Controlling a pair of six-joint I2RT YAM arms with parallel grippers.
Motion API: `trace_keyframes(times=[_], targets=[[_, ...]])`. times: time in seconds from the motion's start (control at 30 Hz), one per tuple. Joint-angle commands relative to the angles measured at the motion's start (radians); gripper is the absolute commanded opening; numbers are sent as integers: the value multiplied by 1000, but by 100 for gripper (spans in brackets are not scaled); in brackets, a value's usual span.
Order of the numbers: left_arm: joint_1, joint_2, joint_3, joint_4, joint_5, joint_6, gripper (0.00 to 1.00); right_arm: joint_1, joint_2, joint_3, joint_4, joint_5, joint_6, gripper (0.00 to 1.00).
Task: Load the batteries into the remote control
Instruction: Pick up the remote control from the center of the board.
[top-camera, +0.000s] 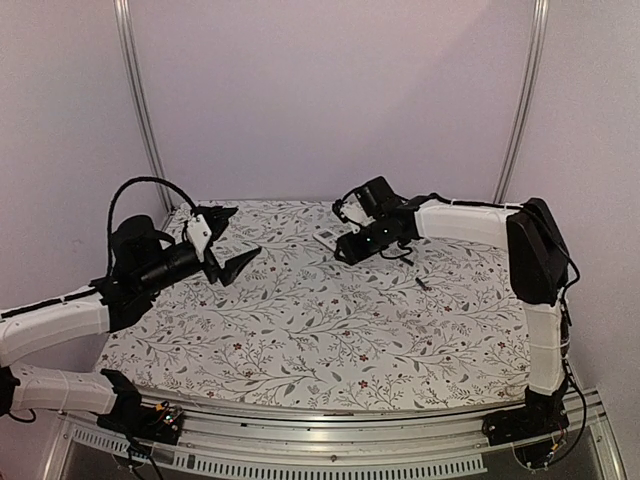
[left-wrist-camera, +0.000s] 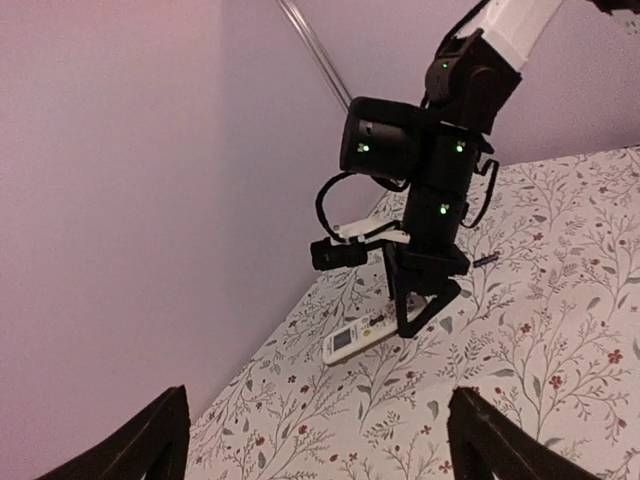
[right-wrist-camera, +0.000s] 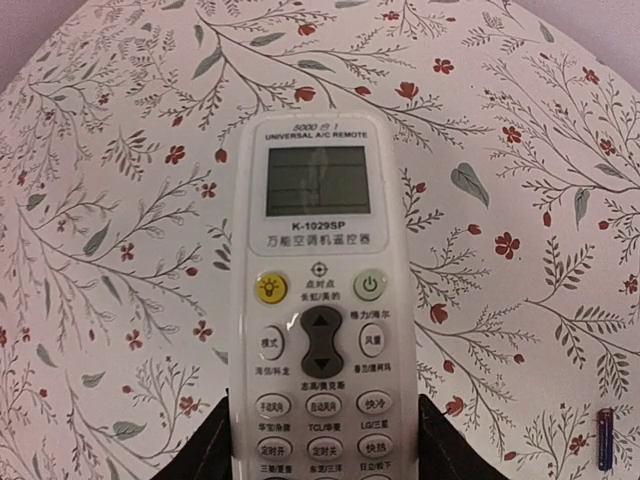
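Observation:
The remote control (right-wrist-camera: 318, 300) is held face up above the floral table, screen and buttons showing; it also shows in the top view (top-camera: 327, 240) and the left wrist view (left-wrist-camera: 358, 339). My right gripper (right-wrist-camera: 320, 445) has a finger pressed against each long side of the remote's lower end, low over the table at the back middle (top-camera: 347, 248). One slim dark battery (right-wrist-camera: 604, 440) lies on the cloth to the right of the remote, also seen in the top view (top-camera: 421, 284). A second battery is visible near it in the top view. My left gripper (top-camera: 230, 242) is open and empty, held above the table's left side.
Purple walls close in the table at the back and sides, with metal frame posts (top-camera: 140, 100) at the back corners. The right arm's cable (left-wrist-camera: 330, 195) loops beside its wrist. The floral cloth (top-camera: 300, 330) covers the table up to the near rail.

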Motion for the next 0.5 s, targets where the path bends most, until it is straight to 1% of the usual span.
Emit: trace_keyframes(times=[0.0,0.07,0.13,0.2,0.3,0.4,0.47], targets=[[-171,-5,-5,-101,-131,478,89,7,-254,-155,-51,-158,-97,26],[-240,17,-1,-93,-213,602,88,12,-344,-220,-71,-205,-96,24],[-288,40,0,-55,-261,677,88,28,-428,-266,-89,-235,-92,23],[-317,57,5,-20,-268,721,88,63,-478,-297,-112,-240,-107,23],[-359,98,39,-30,-270,778,89,118,-531,-318,-147,-246,-130,23],[-414,150,62,-34,-338,857,89,156,-559,-324,-184,-268,-136,22],[-439,181,65,1,-364,876,88,175,-570,-327,-196,-270,-135,22]])
